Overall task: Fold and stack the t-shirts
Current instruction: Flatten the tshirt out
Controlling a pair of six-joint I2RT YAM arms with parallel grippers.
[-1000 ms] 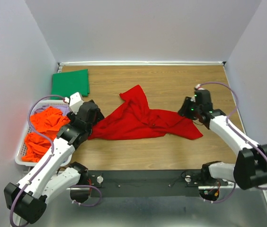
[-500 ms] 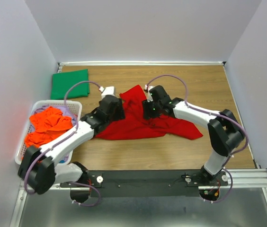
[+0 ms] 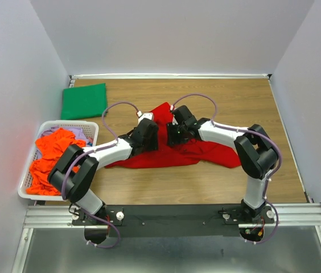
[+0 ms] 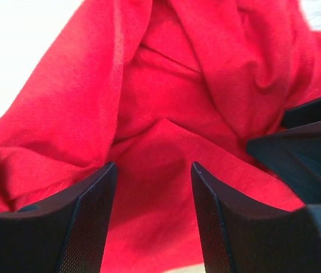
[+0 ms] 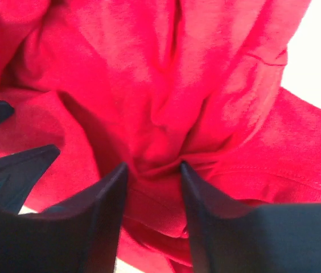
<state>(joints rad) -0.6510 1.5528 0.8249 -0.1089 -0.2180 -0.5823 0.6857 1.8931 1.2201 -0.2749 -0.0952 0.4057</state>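
Observation:
A bright red t-shirt (image 3: 175,153) lies crumpled at the middle of the wooden table. Both grippers sit low over its middle, close together. My left gripper (image 3: 151,138) (image 4: 153,168) is open, its fingers (image 4: 86,222) astride a raised fold of red cloth. My right gripper (image 3: 171,136) (image 5: 153,166) is also open, with a bunched red fold between its fingertips (image 5: 112,199). Each wrist view shows the other gripper's dark fingers at its edge. A dark green t-shirt (image 3: 85,100) lies folded flat at the back left.
A white slatted basket (image 3: 86,123) stands at the left table edge, holding orange t-shirts (image 3: 52,153) and a bit of lavender cloth (image 3: 79,132). The red shirt's sleeve end (image 3: 231,159) trails to the right. Grey walls close in the table on three sides.
Both arms have swung inward from the shirt's outer ends to its middle and come down onto the cloth. The left jaws have narrowed. The shirt itself has barely shifted.

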